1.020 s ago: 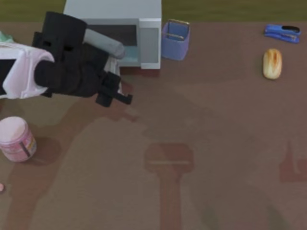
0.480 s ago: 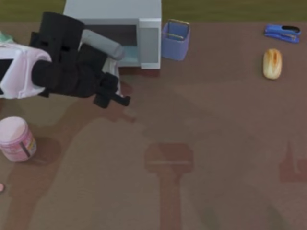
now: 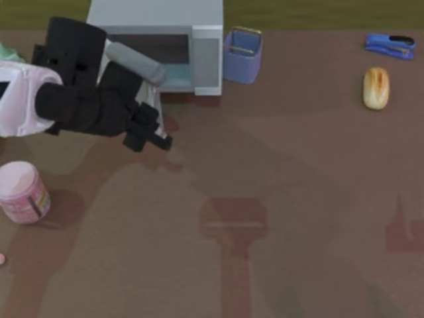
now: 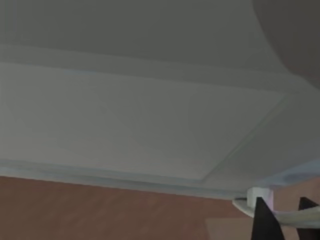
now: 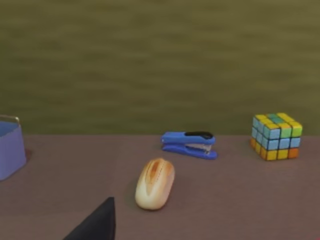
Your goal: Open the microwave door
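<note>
The silver-grey microwave [image 3: 156, 13] stands at the table's back left, its control panel strip [image 3: 207, 59] on its right front. The microwave door [image 3: 154, 99] is swung out to the left, so the dark cavity [image 3: 165, 48] shows. In the left wrist view the door [image 4: 125, 115] fills most of the picture. My left gripper [image 3: 147, 129] sits at the door's free edge. Its two dark fingertips [image 4: 262, 220] straddle the pale handle [image 4: 287, 215], so my left gripper [image 4: 285, 220] is shut on it. My right gripper [image 5: 100, 225] is outside the top view, parked.
A blue-purple square bin [image 3: 243, 54] stands right beside the microwave. A blue stapler [image 3: 389, 45] and a bread roll [image 3: 375, 87] lie at the back right, with a colour cube [image 5: 276, 136] beyond them. A pink jar [image 3: 23, 192] stands at the left edge.
My left arm has drawn leftward and slightly back, taking the door's edge with it. The door has swung wider and more of the cavity shows.
</note>
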`<action>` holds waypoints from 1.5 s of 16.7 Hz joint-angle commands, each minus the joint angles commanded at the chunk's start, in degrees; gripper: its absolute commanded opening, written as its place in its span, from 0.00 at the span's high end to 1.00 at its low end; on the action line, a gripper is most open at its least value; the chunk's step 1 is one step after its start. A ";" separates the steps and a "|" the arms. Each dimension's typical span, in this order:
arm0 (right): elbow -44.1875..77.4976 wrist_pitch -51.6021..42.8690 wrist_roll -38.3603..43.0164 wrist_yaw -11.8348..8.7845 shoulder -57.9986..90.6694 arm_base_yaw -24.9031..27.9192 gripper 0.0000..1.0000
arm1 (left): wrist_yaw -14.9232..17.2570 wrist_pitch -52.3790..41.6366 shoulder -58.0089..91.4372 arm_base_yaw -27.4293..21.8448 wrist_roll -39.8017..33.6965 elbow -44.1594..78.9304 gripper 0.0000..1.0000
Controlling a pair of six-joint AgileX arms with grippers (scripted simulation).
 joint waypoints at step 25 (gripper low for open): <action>0.00 0.00 0.00 0.00 0.00 0.00 0.00 | 1.22 -0.51 -0.10 0.24 1.05 -0.32 1.00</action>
